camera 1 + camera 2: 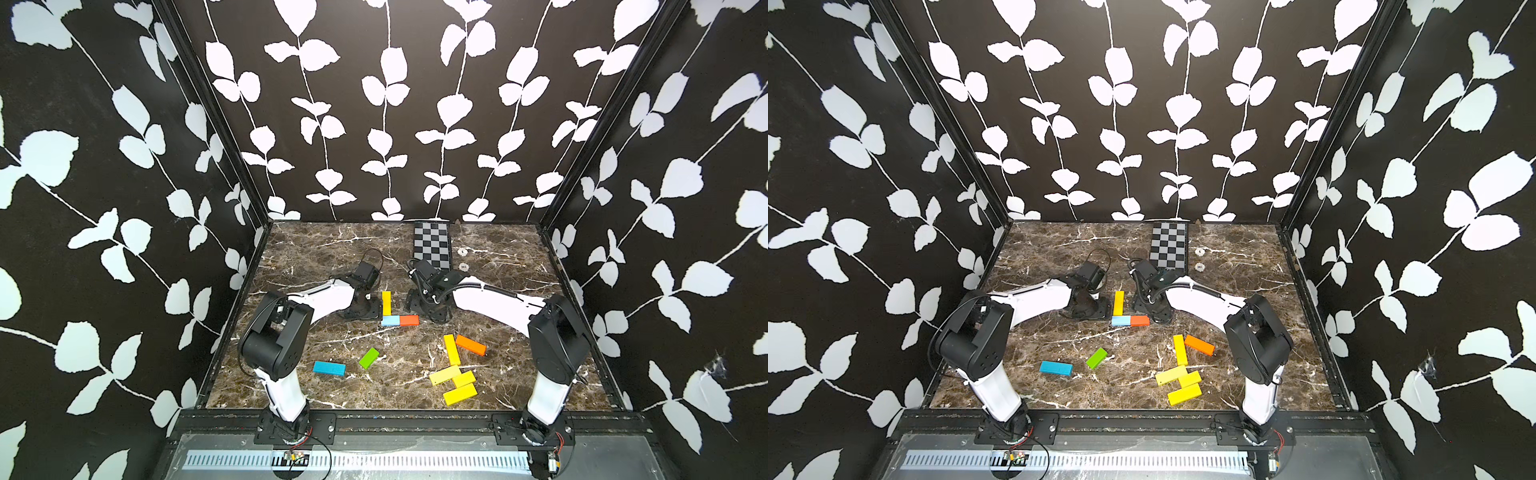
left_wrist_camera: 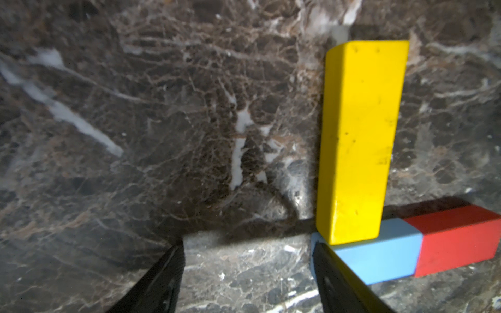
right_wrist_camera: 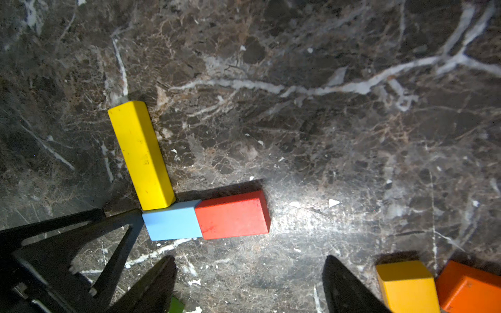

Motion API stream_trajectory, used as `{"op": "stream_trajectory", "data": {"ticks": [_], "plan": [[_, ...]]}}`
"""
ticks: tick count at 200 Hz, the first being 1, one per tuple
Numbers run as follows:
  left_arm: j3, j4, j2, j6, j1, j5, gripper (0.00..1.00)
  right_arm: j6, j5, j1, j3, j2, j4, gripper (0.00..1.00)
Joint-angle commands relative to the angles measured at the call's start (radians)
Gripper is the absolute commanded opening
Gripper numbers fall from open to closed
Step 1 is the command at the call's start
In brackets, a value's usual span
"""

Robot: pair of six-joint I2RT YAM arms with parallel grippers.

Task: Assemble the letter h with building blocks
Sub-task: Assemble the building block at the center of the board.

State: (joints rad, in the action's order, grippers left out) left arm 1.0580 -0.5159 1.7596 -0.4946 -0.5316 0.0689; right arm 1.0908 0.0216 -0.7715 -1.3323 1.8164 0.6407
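Observation:
Three building blocks form an L at mid-table: a long yellow block (image 1: 386,302) (image 2: 360,141) (image 3: 142,154), a light blue block (image 1: 390,320) (image 2: 379,254) (image 3: 172,223) at its near end, and a red-orange block (image 1: 409,320) (image 3: 233,216) butted to the right. My left gripper (image 1: 363,309) (image 2: 248,249) stands open just left of them, one finger against the light blue block's end, bare marble between the jaws. My right gripper (image 1: 428,309) (image 3: 250,261) hangs open above the red-orange block, holding nothing.
Loose blocks lie nearer the front: blue (image 1: 329,368), green (image 1: 369,358), a long yellow (image 1: 451,350), orange (image 1: 471,345), and three yellow ones (image 1: 459,394) clustered front right. A black-and-grey checkered board (image 1: 432,245) lies at the back, with patterned walls on three sides.

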Motion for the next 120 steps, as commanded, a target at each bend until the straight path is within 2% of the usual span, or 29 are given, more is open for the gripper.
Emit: {"op": "stream_trajectory", "data": {"ticks": [1, 70, 120], "plan": [[-0.029, 0.004, 0.059, -0.005, -0.012, 0.065, 0.77, 0.007, -0.028, -0.001, 0.013, -0.043, 0.030, 0.83], [-0.028, 0.004, 0.047, -0.006, -0.013, 0.039, 0.78, -0.011, -0.031, 0.000, 0.013, -0.076, 0.044, 0.83], [-0.026, -0.036, 0.026, -0.005, -0.011, -0.010, 0.78, -0.024, -0.027, -0.003, 0.110, -0.150, 0.029, 0.82]]}}
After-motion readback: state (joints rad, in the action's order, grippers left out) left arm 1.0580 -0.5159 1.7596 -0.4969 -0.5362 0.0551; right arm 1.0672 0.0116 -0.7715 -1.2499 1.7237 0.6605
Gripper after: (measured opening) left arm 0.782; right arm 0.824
